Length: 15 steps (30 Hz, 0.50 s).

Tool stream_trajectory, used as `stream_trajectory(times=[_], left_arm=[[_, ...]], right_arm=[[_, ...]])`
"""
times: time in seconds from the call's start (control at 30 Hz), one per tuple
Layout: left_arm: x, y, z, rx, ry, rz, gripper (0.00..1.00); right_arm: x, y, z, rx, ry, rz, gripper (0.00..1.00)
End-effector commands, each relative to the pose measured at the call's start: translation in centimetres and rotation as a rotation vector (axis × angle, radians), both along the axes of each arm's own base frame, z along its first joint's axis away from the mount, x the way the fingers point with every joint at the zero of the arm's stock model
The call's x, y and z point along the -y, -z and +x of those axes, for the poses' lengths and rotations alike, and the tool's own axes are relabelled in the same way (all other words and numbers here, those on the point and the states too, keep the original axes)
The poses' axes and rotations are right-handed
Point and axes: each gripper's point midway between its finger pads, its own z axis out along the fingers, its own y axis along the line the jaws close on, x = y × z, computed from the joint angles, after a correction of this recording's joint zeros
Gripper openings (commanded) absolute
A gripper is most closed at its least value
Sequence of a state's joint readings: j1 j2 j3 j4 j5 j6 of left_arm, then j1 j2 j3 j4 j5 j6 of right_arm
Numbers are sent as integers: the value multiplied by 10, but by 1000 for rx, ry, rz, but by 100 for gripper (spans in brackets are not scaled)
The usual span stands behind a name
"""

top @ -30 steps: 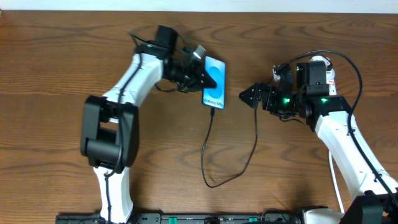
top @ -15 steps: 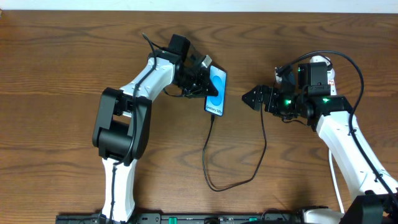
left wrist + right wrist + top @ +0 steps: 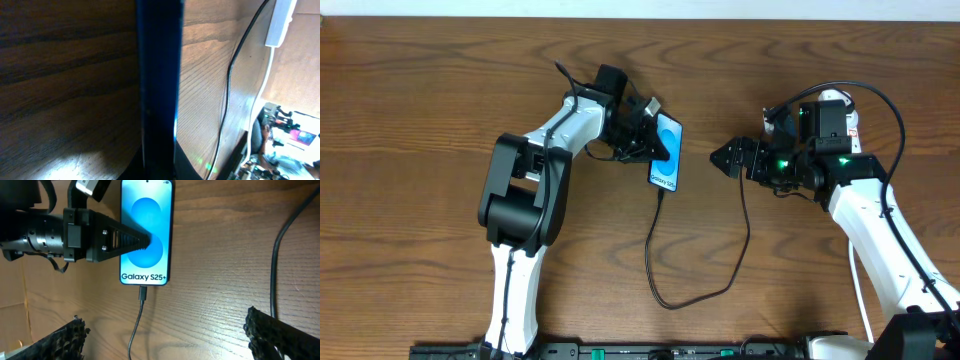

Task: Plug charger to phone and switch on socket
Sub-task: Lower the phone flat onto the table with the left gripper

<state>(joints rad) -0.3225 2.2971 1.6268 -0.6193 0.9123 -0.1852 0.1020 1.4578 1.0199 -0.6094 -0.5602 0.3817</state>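
The phone (image 3: 669, 162) shows its blue "Galaxy S25+" screen near the table's middle and looks tipped up on one long side. My left gripper (image 3: 648, 138) is shut on it from the left. In the right wrist view, the left gripper's finger (image 3: 131, 241) lies across the phone's screen (image 3: 148, 207). The charger cable (image 3: 654, 262) has its tip in the phone's bottom port (image 3: 143, 294) and loops toward the right arm. My right gripper (image 3: 730, 157) is open and empty, right of the phone. The socket (image 3: 848, 118) is mostly hidden behind the right arm.
The left wrist view shows the phone's edge (image 3: 157, 75), the black cable (image 3: 230, 75) and the white power strip with its white cord (image 3: 280, 22). The brown wooden table (image 3: 420, 120) lies all around. The cable's loop reaches close to the front edge.
My left arm has swung right and rolled, tipping the phone so it looks narrower. The cable loop has shifted right. The right arm has stayed still.
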Motion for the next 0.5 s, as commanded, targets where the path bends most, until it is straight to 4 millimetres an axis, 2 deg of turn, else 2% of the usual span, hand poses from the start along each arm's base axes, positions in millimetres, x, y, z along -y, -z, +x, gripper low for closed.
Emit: stream_trajectory(times=[0.0,0.2,0.27,0.37,0.4,0.47], left_arm=[[-2,12,-2,-13,9,8,7],[-7,19,0,-4,-3,56,8],[-9,21,1,0,-6,75,15],[-13,25,1,4,-10,103,17],[-13,25,1,4,-10,103,22],[-13,25,1,5,-11,107,40]], right_arm=[[2,-4,2,21,-1,-7,99],[2,-4,2,21,-2,-8,99],[2,-4,2,21,-2,-8,99],[2,-4,2,19,-2,-8,99],[2,-4,2,19,-2,-8,99],[2,-4,2,19,-2,-8,99]])
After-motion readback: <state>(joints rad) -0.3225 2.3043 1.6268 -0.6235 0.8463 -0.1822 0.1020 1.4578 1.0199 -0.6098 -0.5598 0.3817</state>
